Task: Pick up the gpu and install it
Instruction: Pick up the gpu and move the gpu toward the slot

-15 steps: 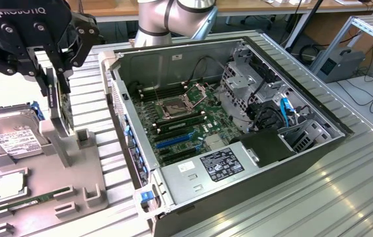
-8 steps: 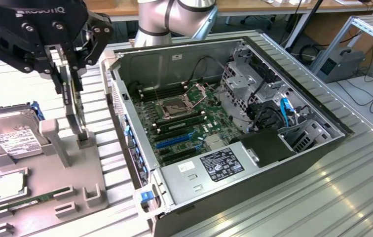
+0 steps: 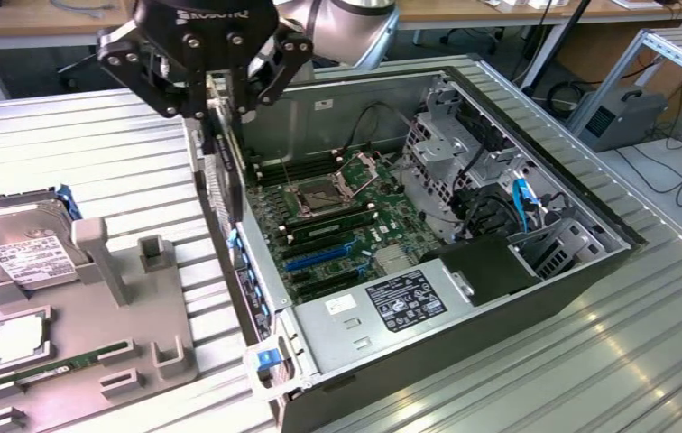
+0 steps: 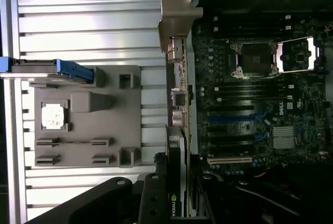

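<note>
Jaws partly closed, clamped on the gpu. Card hangs on edge under the gripper, over the side wall of the open computer case, beside the motherboard, not seated. Step judged: carrying to a slot. Seating calls for squaring the card's lower edge over one.

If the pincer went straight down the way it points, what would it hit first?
Likely the gpu that the pincer holds touches first: its lower edge hangs over the computer case's side wall, beside the motherboard. Depth is unclear, so it might clear the wall and land on the board.
</note>
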### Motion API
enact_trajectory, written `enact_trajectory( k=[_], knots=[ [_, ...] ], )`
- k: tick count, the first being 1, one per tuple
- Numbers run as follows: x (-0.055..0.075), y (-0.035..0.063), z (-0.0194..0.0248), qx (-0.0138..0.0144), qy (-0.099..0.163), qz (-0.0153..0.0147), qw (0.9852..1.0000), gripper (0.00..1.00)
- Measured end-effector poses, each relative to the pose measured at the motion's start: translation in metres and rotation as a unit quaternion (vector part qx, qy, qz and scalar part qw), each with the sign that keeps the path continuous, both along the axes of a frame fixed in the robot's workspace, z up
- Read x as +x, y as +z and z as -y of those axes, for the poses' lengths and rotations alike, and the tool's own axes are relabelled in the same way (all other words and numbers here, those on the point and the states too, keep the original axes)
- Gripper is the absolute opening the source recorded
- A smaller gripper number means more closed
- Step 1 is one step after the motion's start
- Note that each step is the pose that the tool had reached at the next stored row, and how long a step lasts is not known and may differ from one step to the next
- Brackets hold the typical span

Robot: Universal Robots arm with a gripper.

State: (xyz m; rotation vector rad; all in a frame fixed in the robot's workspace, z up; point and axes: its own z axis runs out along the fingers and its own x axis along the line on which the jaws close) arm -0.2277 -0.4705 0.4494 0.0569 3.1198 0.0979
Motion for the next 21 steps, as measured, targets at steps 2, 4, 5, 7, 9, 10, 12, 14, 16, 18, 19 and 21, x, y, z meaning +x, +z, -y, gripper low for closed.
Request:
enact_trajectory(
  k=[2,4,5,7,9,10,12,14,16,18,19,21],
  knots=[
    [0.024,0.0,0.0,0.0,0.0,-0.0002,1.0,0.27],
    [0.042,0.0,0.0,0.0,0.0,-0.0003,1.0,0.27],
    [0.052,0.0,0.0,0.0,0.0,-0.0003,1.0,0.27],
    [0.071,0.0,0.0,0.0,0.0,-0.0004,1.0,0.27],
    [0.102,0.0,0.0,0.0,0.0,-0.0004,1.0,0.27],
    [0.11,0.0,0.0,0.0,0.0,-0.0004,1.0,0.27],
    [0.118,0.0,0.0,0.0,0.0,-0.0004,1.0,0.27],
    [0.128,0.0001,0.0,0.0,0.0,-0.0004,1.0,0.27],
    [0.14,0.0001,0.0,0.0,0.0,-0.0004,1.0,0.27],
    [0.15,0.0,0.0,0.0,0.0,-0.0004,1.0,0.27],
    [0.155,0.0,0.0,0.0,0.0,-0.0004,1.0,0.27],
    [0.17,0.0,-0.0001,0.0,0.0,-0.0004,1.0,0.27]
  ],
)
